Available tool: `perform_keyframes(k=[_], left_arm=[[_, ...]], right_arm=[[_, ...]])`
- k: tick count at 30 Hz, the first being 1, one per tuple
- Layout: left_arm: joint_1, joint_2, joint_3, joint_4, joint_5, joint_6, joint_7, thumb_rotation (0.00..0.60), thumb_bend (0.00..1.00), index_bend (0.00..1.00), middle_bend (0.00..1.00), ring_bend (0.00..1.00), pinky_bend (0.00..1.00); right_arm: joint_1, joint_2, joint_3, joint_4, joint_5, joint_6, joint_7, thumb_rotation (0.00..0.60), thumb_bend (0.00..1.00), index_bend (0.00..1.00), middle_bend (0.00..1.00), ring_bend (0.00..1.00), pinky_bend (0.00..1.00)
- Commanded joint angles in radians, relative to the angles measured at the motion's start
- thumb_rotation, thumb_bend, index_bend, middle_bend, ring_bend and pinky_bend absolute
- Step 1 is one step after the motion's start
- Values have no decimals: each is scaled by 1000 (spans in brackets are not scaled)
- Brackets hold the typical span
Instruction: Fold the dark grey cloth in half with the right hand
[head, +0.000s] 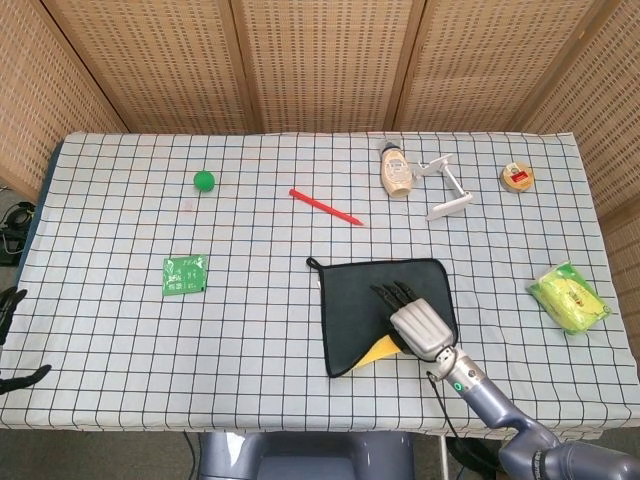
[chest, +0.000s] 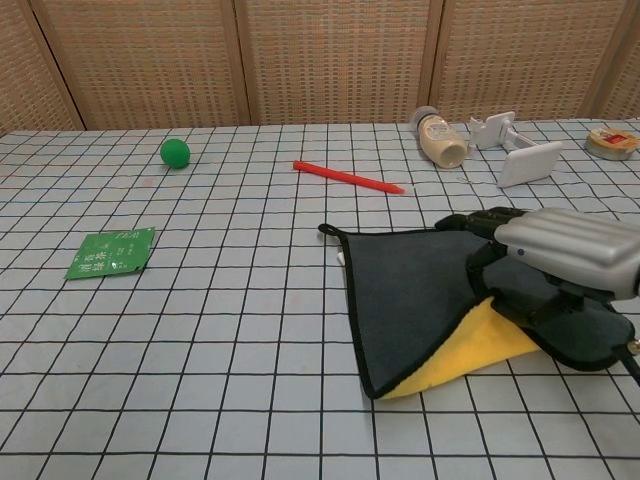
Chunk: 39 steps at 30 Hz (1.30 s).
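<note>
The dark grey cloth (head: 360, 300) (chest: 410, 285) lies on the checked table right of centre, with a small loop at its far left corner. My right hand (head: 415, 322) (chest: 555, 262) grips its near right edge and holds it lifted and turned toward the far side, so the yellow underside (head: 375, 351) (chest: 460, 355) shows beneath. The far edge of the cloth still lies flat. At the left border of the head view, my left hand (head: 10, 340) shows only as dark fingers beside the table, holding nothing.
A red pen (head: 325, 207) (chest: 348, 177) lies just beyond the cloth. Farther back are a bottle on its side (head: 396, 170), a white stand (head: 447, 189) and a round tin (head: 517, 177). A yellow-green packet (head: 569, 297) sits right, a green packet (head: 185, 275) and green ball (head: 204, 180) left.
</note>
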Motion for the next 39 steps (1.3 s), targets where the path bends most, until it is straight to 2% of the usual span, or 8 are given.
perform_keyframes(k=[1, 7, 15, 28, 39], left_arm=[[-4, 1, -5, 3, -11, -7, -6, 600, 0, 0, 0, 0, 0], [-12, 2, -10, 7, -29, -27, -13, 600, 0, 0, 0, 0, 0], [-23, 0, -14, 12, -50, -49, -12, 600, 0, 0, 0, 0, 0], [-37, -3, -24, 24, -85, -78, -16, 600, 0, 0, 0, 0, 0], [-41, -6, -25, 26, -97, -84, -9, 600, 0, 0, 0, 0, 0]], right_arm=[[31, -23, 41, 17, 51, -34, -44, 600, 675, 631, 53, 0, 0], [74, -74, 101, 68, 144, -73, -114, 600, 675, 634, 60, 0, 0], [126, -144, 148, 173, 235, -106, -191, 600, 675, 636, 65, 0, 0], [194, -222, 179, 316, 303, -121, -231, 600, 675, 644, 71, 0, 0], [225, -253, 167, 407, 309, -119, -229, 600, 671, 645, 75, 0, 0]])
